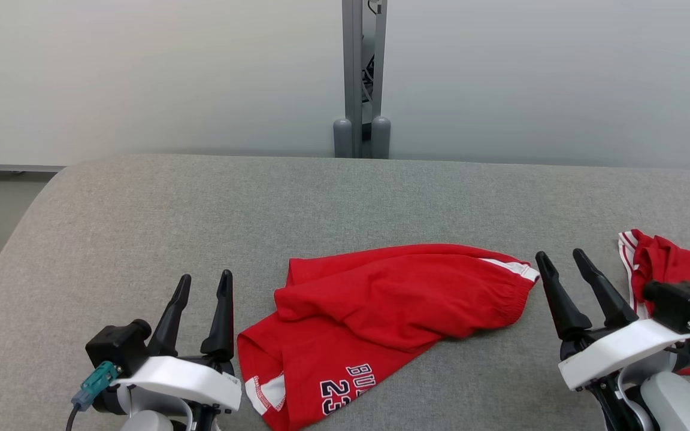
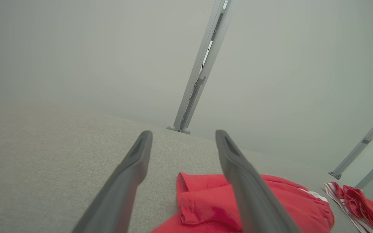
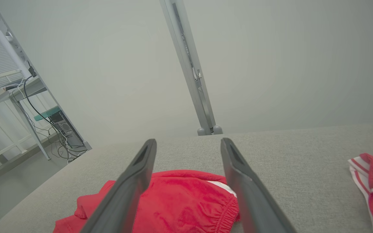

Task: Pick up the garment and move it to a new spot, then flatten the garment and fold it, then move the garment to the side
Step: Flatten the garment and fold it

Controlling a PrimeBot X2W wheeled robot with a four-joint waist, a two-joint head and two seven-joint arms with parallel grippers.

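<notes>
A red garment (image 1: pixel 393 311) with white trim and dark lettering lies crumpled and partly folded over itself on the grey padded table (image 1: pixel 201 209), near its front middle. It also appears as red cloth (image 2: pixel 206 204) in the left wrist view and as an elastic-waisted fold (image 3: pixel 186 204) in the right wrist view. My left gripper (image 1: pixel 204 284) hovers open just left of the garment, nothing between its fingers. My right gripper (image 1: pixel 560 258) stands open just right of the garment's waistband end, holding nothing.
A second red garment with white stripes (image 1: pixel 674 281) lies at the table's right edge, behind my right wrist. A grey metal post (image 1: pixel 362 78) rises behind the table's far edge. The table's left corner (image 1: pixel 51 179) rounds off toward the floor.
</notes>
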